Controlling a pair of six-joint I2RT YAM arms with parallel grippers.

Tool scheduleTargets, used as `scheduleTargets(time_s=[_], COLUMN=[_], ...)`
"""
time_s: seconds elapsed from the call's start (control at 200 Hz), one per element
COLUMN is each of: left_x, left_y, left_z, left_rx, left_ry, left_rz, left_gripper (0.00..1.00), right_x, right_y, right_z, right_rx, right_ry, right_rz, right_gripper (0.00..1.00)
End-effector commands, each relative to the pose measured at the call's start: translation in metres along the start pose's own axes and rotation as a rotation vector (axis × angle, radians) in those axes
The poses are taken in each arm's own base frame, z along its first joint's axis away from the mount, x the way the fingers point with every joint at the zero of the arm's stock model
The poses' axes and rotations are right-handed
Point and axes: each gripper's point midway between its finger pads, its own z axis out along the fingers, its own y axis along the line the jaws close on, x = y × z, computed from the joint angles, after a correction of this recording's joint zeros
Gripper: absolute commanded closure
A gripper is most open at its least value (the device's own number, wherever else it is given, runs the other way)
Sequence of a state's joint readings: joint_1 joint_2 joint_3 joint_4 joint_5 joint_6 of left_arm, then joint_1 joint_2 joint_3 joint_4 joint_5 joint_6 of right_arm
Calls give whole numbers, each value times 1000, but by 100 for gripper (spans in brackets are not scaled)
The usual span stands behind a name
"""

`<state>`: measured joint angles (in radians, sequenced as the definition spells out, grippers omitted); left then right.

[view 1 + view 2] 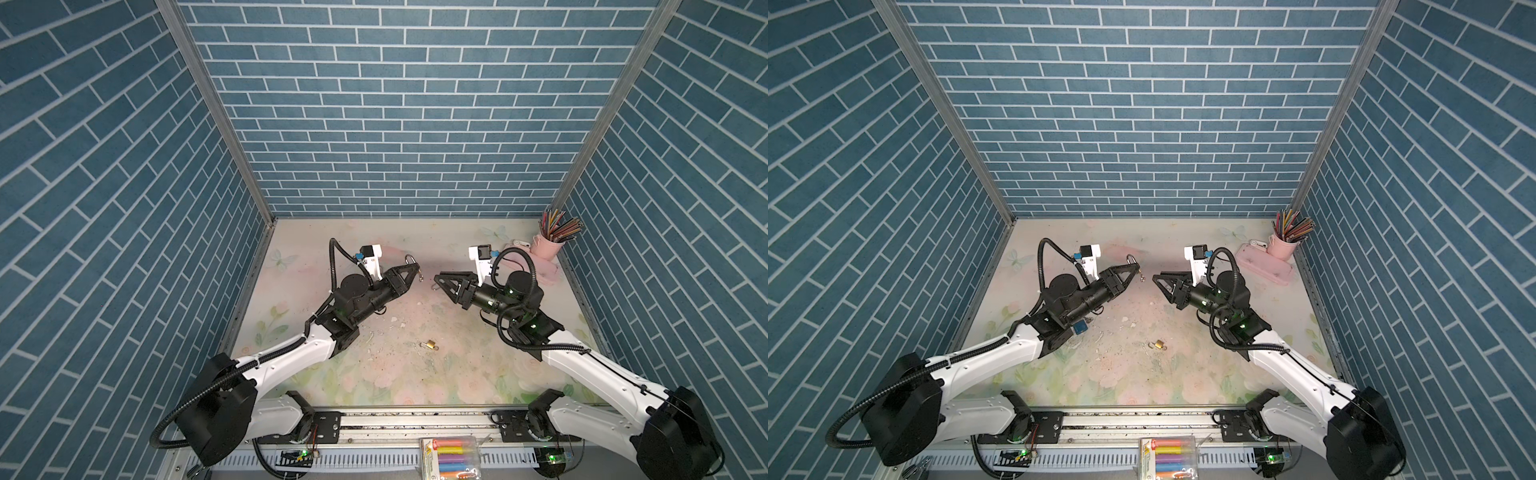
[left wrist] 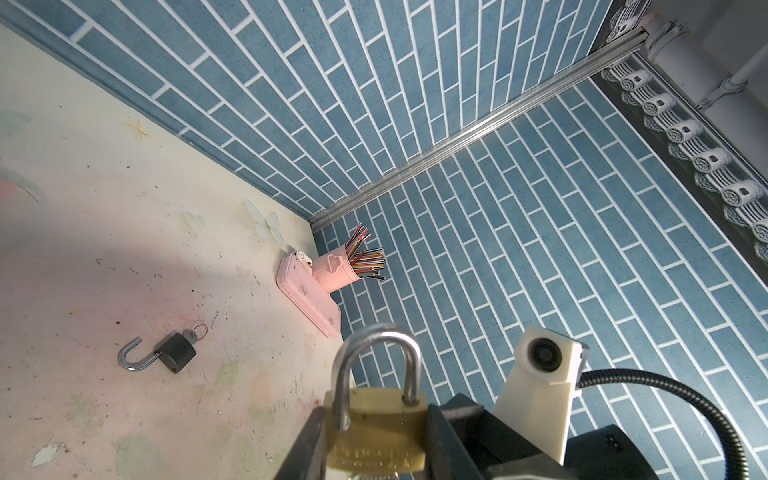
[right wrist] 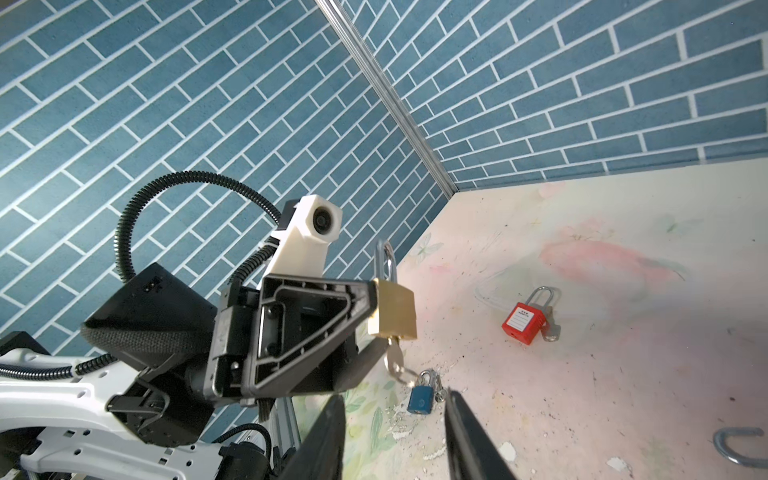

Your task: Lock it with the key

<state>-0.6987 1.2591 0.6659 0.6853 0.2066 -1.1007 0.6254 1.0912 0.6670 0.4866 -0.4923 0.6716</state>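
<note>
**mo:** Where's the lock right now? I can't make it out from above.

**kit:** Up in the air. The left gripper (image 1: 412,270) is clamped on the flat sides of the brass padlock (image 3: 395,309). It's a chunky, squarish block with a shiny steel shackle (image 2: 376,365) arching out the top. From the left wrist view, one shackle leg is out of the body, hanging in front of its face. The key (image 3: 392,355) is stuck in the bottom and hangs down with a thin wire ring on it.

**mo:** And the other arm?

**kit:** The right gripper (image 3: 395,419) faces it from just across the middle. Its two black fingers (image 3: 330,432) are parted a moderate way with nothing between them. It's close to the key but not touching it.

**mo:** What else is lying around?

**kit:** The surface (image 1: 374,382) is a pale floral print, scuffed and flecked with crumbs. Lying on it:
- a small gold-coloured padlock (image 1: 430,344) near the front middle
- a red padlock (image 3: 524,322) with a boxy, plastic-looking body
- a blue padlock (image 3: 419,400)
- a dark grey padlock (image 2: 178,352) with its hook-shaped shackle swung open

In the back right corner there's a smooth pink cup (image 1: 547,246) bristling with coloured pencils. It stands beside a flat pink case (image 1: 1264,266).
</note>
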Motion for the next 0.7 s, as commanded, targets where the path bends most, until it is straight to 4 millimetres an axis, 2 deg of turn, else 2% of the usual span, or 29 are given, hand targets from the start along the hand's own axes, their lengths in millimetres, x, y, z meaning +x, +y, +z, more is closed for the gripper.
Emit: scheduleTargets(time_s=[0.0,0.305,0.695], left_x=[-9,-9,-9], left_y=[-18,-22,-22], left_z=[3,3,3], left_rx=[48,62,65], left_ry=[-20,-19,-20], left_rz=[25,23,19], left_gripper=[100,100,100], right_x=[-12,8,15], right_y=[13,4,6], right_z=[10,27,36], right_rx=[-34,-34,-77], right_ry=[-16,53,87], right_rz=[-58,-49,-30], right_gripper=[60,61,85])
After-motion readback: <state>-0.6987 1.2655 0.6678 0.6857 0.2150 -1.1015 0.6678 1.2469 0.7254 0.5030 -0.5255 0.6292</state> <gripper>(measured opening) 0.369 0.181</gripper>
